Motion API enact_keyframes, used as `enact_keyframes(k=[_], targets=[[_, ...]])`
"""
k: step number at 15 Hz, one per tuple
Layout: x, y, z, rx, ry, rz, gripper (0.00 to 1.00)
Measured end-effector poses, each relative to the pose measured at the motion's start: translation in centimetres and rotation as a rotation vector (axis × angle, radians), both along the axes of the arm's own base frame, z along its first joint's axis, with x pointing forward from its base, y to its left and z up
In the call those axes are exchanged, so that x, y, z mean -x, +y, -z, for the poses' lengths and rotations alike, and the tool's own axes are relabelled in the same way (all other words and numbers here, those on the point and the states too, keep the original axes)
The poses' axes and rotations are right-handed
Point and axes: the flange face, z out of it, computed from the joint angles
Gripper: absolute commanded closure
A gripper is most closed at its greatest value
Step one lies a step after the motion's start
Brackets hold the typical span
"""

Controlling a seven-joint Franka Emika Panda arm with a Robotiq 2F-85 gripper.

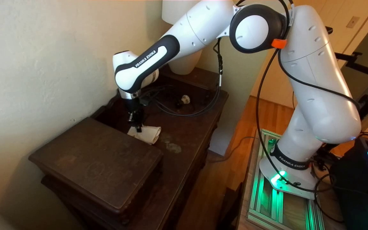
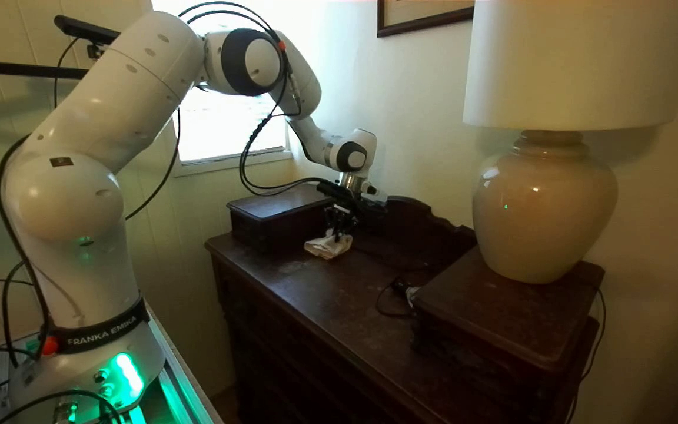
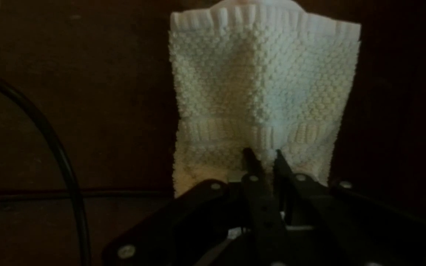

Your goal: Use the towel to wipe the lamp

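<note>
The towel point(image 3: 264, 85), a small off-white textured cloth, rests on the dark dresser close to a raised wooden box. In the wrist view a fold of it rises between the fingertips of my gripper point(image 3: 263, 152), which is shut on that fold. Both exterior views show the gripper point(image 1: 138, 128) pointing down onto the towel point(image 2: 322, 247). The lamp point(image 2: 542, 212) has a bulbous cream base and a white shade; it stands upright at the opposite end of the dresser, well apart from the gripper. My arm partly covers the lamp point(image 1: 184, 65) in an exterior view.
The raised box point(image 1: 91, 163) borders the towel, and a matching box point(image 2: 504, 306) carries the lamp. A small object with a whitish face point(image 1: 185, 99) and a thin cord lie on the dresser top point(image 2: 339, 288). A black cable point(image 3: 56, 144) loops beside the towel. A wall runs behind.
</note>
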Motion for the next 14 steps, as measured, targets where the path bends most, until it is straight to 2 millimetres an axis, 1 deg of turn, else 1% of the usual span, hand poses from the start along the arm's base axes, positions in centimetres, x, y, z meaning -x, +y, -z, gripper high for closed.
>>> enact_keyframes(k=[2,4,6,8,11,14], targets=[[-0.1,-0.1,-0.4,-0.005,-0.006,0.001,0.97],[-0.3,-0.2,-1.9,-0.006,-0.029,0.005,0.97],[-0.3,-0.1,-4.6,-0.001,-0.071,0.022,0.97],[0.3,0.2,-7.6,0.011,-0.11,0.049,0.97],[1.9,0.5,-11.9,0.077,-0.181,0.12,0.97],[4.7,-0.1,-15.1,0.156,-0.255,0.226,0.97]])
